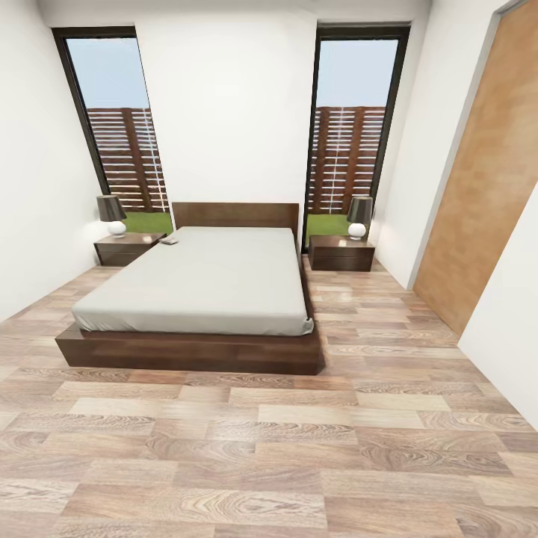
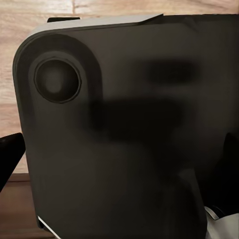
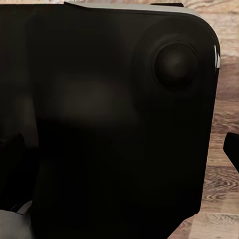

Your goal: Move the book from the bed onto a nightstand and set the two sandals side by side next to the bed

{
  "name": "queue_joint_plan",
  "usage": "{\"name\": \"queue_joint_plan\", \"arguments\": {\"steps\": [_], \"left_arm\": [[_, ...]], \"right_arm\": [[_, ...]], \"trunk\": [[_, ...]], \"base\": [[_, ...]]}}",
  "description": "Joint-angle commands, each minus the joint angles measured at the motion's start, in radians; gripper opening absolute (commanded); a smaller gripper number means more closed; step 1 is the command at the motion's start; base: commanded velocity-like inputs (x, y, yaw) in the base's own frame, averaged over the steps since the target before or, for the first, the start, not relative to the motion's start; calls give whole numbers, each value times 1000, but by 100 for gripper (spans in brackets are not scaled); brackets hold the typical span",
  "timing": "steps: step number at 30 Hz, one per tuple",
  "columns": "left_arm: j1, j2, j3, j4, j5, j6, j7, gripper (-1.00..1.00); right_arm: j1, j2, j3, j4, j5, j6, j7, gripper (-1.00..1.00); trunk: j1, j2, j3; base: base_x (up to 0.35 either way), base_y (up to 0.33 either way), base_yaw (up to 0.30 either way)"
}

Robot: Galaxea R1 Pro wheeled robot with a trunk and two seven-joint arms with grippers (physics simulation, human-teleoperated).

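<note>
Book (image 1: 169,241) lies on the bed (image 1: 202,280) near the left nightstand (image 1: 127,248).

Wood-plank floor (image 1: 269,448) carries the bed (image 1: 202,284) and two nightstands, left (image 1: 127,248) and right (image 1: 341,252). A small object (image 1: 169,241), too small to identify, lies on the mattress's far left corner. One lamp per nightstand (image 1: 112,215) (image 1: 359,217).

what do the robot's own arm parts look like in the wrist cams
Both wrist views face a large dark, near-black housing panel with rounded corners, matte and unmarked. The left one has a round recessed disc near one corner and a pale grey edge trim; the right one has a domed round boss. No cables show, and fingers can't be clearly made out.
</note>
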Motion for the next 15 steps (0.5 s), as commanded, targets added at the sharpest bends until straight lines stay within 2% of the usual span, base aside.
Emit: {"name": "queue_joint_plan", "arguments": {"steps": [1,15], "left_arm": [[-1,0,-1,1,-1,-4,-2,100],[-2,1,0,0,4,-1,-4,100]], "right_arm": [[0,0,-1,0,0,-3,1,100],[-5,2,1,-86,3,3,0,100]], "trunk": [[0,0,-1],[0,0,-1]], "base": [[0,0,0],[0,0,0]]}}
